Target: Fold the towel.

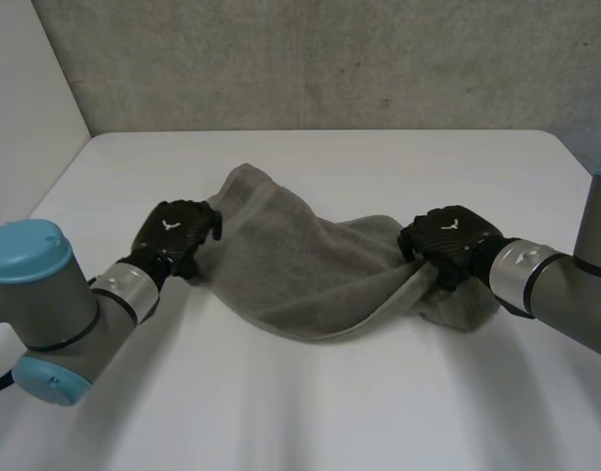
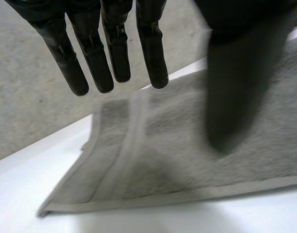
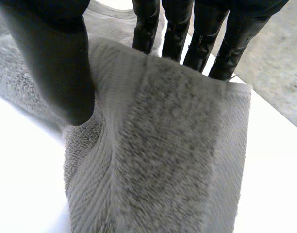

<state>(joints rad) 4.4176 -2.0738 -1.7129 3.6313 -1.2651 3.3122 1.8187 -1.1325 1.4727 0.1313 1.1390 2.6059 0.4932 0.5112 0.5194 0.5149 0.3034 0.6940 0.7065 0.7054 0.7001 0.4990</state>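
The grey towel (image 1: 300, 270) lay rumpled across the middle of the white table (image 1: 310, 412). The left hand (image 1: 173, 235) sat at its left edge, fingers straight, spread from the thumb, gripping nothing. The right hand (image 1: 450, 243) pinched its right end between thumb and fingers

R wrist | I see my right hand (image 3: 56, 68) pinching the towel (image 3: 163, 145) | thumb presses on the cloth's upper face, fingers (image 3: 236, 43) are behind its edge | cloth creases at the thumb and spreads under the palm | white table (image 3: 22, 194) either side of the towel
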